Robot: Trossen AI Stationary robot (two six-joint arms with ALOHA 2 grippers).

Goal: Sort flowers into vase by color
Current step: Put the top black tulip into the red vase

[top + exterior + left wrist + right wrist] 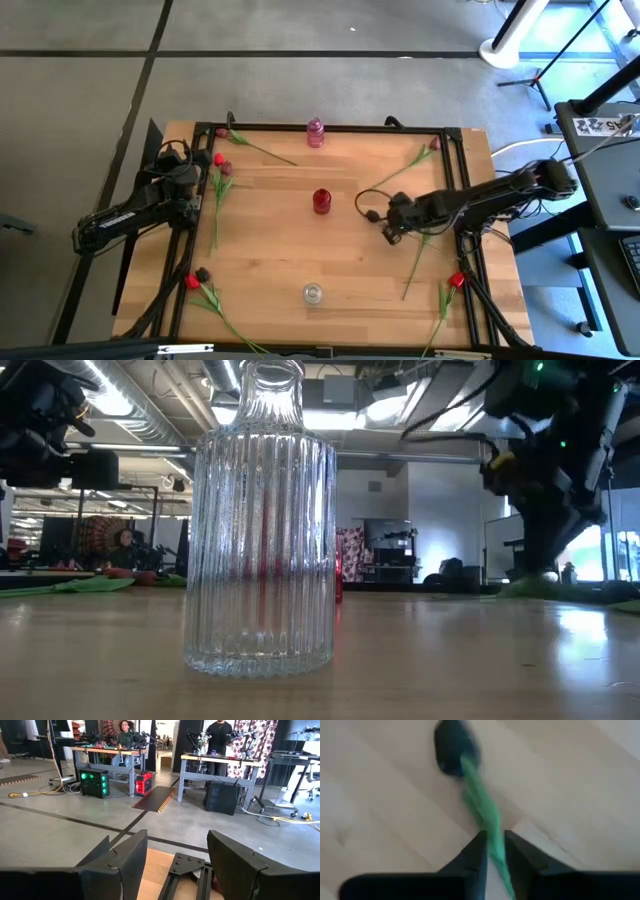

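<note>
Tulips lie scattered on the wooden table point(270, 250). My right gripper point(389, 232) is over the table's right middle, slightly open above the green stem of a dark maroon tulip point(452, 750), whose head point(372, 214) lies toward the red vase point(321, 201). A pink vase point(315, 131) stands at the far edge. A clear ribbed vase point(313, 293) stands near the near edge and fills the low view point(262, 530). My left gripper point(175, 855) is open at the table's far left, touching nothing. My right gripper point(492, 842) holds its two fingers apart over the dark tulip's thin green stem point(490, 827), a short way below the head. The fingers lie along the stem, with the head beyond the fingertips.
Other tulips lie at the left edge point(220, 168), the near left corner point(197, 280), the far left point(245, 142), the far right point(425, 150) and the near right point(452, 285). A black frame point(455, 150) rims the table. People stand at benches in the room beyond point(220, 732).
</note>
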